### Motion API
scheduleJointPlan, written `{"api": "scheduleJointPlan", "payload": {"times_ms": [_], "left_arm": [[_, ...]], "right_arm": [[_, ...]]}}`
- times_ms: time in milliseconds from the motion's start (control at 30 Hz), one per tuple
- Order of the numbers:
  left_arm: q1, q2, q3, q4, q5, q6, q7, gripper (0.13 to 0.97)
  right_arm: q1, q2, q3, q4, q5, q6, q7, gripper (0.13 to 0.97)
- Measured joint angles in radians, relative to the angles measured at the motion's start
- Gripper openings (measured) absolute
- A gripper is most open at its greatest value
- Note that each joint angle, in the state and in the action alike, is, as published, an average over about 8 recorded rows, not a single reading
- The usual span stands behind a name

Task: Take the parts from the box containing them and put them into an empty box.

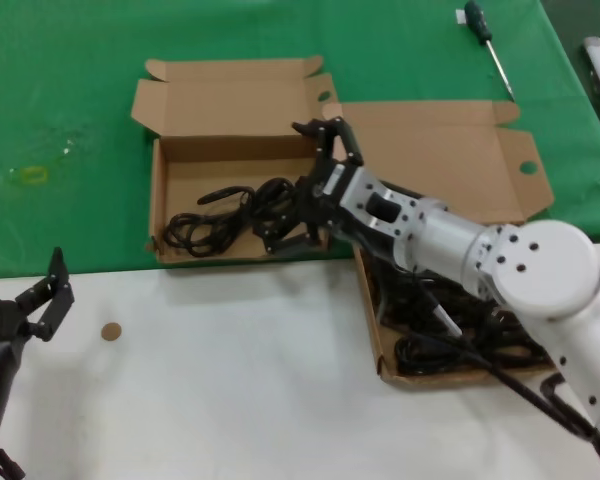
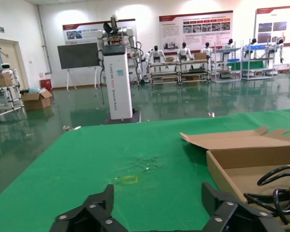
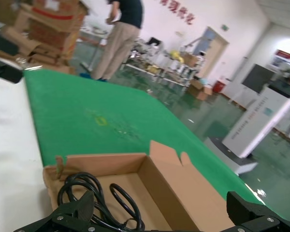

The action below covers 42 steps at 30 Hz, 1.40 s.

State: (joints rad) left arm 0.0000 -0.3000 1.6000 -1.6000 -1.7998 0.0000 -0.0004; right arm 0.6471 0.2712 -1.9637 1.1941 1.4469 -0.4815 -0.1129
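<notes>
The smaller cardboard box (image 1: 158,200) lies open at centre left with black cord bundles (image 1: 215,220) in its tray. The wider cardboard box (image 1: 440,150) lies to its right, with more cords (image 1: 460,350) in its tray, partly hidden by my right arm. My right gripper (image 1: 305,190) hovers over the right end of the smaller box's tray, jaws wide open and empty, with cords just beneath it. In the right wrist view the gripper (image 3: 159,212) straddles the cords (image 3: 87,186) and the box wall (image 3: 183,193). My left gripper (image 1: 45,295) is open and parked at the lower left.
A screwdriver (image 1: 485,35) lies on the green cloth at the far right. A small brown disc (image 1: 110,331) sits on the white table near my left gripper. The left wrist view shows the gripper (image 2: 157,208) over green cloth, with the smaller box (image 2: 227,166) beside it.
</notes>
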Motion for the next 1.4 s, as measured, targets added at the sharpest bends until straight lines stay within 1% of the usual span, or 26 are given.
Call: {"api": "scheduleJointPlan", "payload": {"times_ms": [33, 300, 333, 600, 633, 900, 1400], "left_arm": [[0.000, 0.000, 0.000, 0.000, 0.000, 0.000, 0.000, 0.463], [0.000, 0.000, 0.000, 0.000, 0.000, 0.000, 0.000, 0.688], [0.000, 0.000, 0.000, 0.000, 0.000, 0.000, 0.000, 0.688], [0.000, 0.000, 0.000, 0.000, 0.000, 0.000, 0.001, 0.852], [0.000, 0.000, 0.000, 0.000, 0.000, 0.000, 0.001, 0.852], [0.000, 0.000, 0.000, 0.000, 0.000, 0.000, 0.000, 0.944], [0.000, 0.000, 0.000, 0.000, 0.000, 0.000, 0.000, 0.966]], "right_arm": [[-0.013, 0.001, 0.007, 0.008, 0.007, 0.009, 0.002, 0.964], [-0.117, 0.005, 0.066, 0.073, 0.064, 0.087, 0.020, 0.966], [-0.130, 0.006, 0.073, 0.081, 0.071, 0.097, 0.023, 0.966], [-0.234, 0.010, 0.131, 0.146, 0.127, 0.174, 0.041, 0.966], [-0.247, 0.011, 0.139, 0.154, 0.134, 0.183, 0.043, 0.966], [-0.351, 0.016, 0.197, 0.220, 0.191, 0.261, 0.061, 0.966], [-0.546, 0.024, 0.307, 0.342, 0.298, 0.406, 0.095, 0.966]]}}
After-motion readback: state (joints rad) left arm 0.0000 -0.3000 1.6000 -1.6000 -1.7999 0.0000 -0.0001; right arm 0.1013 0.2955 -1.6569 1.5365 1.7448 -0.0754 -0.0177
